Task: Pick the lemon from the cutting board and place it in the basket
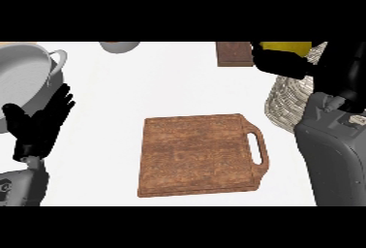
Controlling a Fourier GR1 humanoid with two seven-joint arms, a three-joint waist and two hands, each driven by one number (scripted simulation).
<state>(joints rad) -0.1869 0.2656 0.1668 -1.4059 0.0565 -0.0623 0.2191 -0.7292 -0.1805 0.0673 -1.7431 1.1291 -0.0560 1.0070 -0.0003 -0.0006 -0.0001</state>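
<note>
Right hand, fingers curled round the lemon, hangs over the wicker basket at the counter's right edge; cutting board bare; left hand rests open.

Bright, even light fell across the white counter, which looked nearly washed out and carried no hard shadows. The wooden cutting board at the centre showed its grain plainly, with only a thin dark line under its 6 o'clock edge. The pot at 10 o'clock showed a soft sheen, without glare.
</note>
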